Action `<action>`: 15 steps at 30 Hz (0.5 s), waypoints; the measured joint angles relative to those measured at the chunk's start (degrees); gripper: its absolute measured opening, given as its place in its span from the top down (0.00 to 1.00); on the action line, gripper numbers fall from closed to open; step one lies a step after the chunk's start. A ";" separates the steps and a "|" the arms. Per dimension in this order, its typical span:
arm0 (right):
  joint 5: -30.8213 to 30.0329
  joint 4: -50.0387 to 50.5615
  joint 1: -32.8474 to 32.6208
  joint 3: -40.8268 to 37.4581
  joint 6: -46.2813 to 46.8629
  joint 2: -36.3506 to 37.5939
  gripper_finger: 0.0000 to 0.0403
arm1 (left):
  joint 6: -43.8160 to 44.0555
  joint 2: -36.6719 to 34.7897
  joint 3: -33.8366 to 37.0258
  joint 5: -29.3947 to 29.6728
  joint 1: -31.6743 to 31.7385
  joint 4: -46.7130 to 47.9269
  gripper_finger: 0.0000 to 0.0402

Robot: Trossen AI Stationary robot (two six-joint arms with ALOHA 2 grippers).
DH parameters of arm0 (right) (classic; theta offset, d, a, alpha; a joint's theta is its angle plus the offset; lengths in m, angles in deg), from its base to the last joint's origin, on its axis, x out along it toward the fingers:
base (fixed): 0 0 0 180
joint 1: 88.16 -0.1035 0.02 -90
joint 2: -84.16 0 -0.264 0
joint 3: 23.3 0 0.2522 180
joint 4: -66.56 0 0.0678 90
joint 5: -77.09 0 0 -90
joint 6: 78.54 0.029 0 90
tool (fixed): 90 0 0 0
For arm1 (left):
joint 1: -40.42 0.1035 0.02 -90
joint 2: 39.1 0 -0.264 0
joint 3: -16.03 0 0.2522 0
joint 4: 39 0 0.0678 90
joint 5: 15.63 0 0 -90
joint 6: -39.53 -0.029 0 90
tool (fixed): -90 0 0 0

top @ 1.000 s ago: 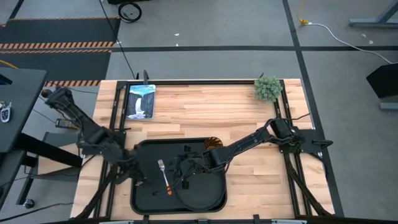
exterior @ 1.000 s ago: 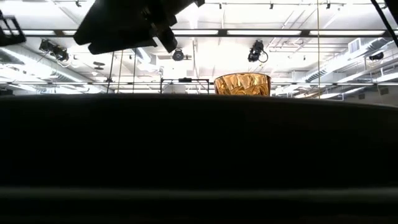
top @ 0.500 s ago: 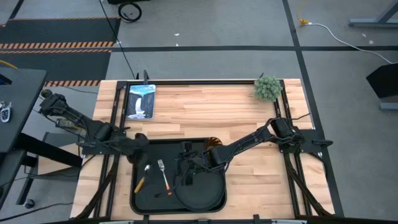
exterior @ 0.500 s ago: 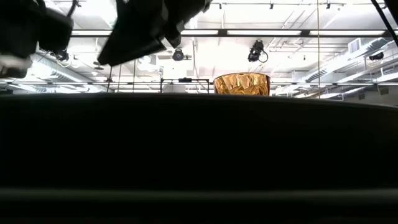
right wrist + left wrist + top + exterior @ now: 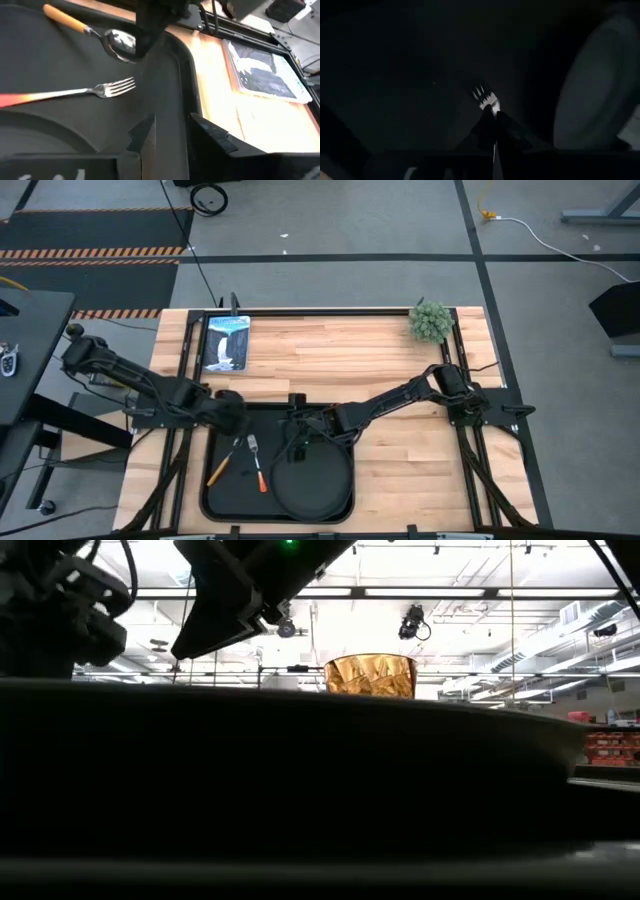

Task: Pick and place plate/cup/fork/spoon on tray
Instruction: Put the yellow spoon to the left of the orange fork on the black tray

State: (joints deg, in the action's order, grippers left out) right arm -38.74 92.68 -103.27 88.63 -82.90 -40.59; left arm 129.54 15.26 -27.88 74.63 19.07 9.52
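The black tray point(image 5: 225, 500) lies on the wooden table, left of middle. On it are the round black plate point(image 5: 312, 480), the fork point(image 5: 257, 465) with the red-orange handle and the spoon point(image 5: 220, 463) with the yellow-orange handle. The amber cup point(image 5: 372, 675) shows in the low view behind the tray's rim; in the high view my right arm hides it. My right gripper point(image 5: 297, 423) is at the tray's far rim, shut on it. My left gripper point(image 5: 230, 410) is shut over the tray's far left corner, pointing in toward the fork's tines point(image 5: 482, 94). My right gripper has the tray's far rim point(image 5: 176, 112) between its two fingers, one finger point(image 5: 142, 135) inside the tray and one point(image 5: 212, 135) outside over the wood. The fingers come slanting down from the table's right side. My left gripper: I cannot tell whether it touches the tray.
A framed picture point(image 5: 225, 343) lies at the far left of the table and a small green plant point(image 5: 430, 320) at the far right. Black frame rails run along the table's sides. Bare wood point(image 5: 420, 480) lies right of the tray.
My left gripper has left the spoon lying in the tray and gone up and toward the far edge, to the tray's far left corner. My right gripper has gone from over the plate to the tray's far rim. The tray, with everything on it, has slid slightly toward the table's left.
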 joint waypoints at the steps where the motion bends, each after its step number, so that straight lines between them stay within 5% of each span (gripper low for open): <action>1: -0.01 -0.10 -0.04 0.00 -0.50 0.02 0.69 | 1.04 1.07 0.00 -0.01 0.28 -0.44 0.97; 15: 2.09 4.14 -5.45 0.00 -4.87 0.26 0.69 | 16.87 9.83 0.04 -2.15 0.55 1.77 0.97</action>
State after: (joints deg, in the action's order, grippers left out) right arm -36.64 96.83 -108.72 88.63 -87.77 -40.33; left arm 146.40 25.08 -27.83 72.47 19.62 11.29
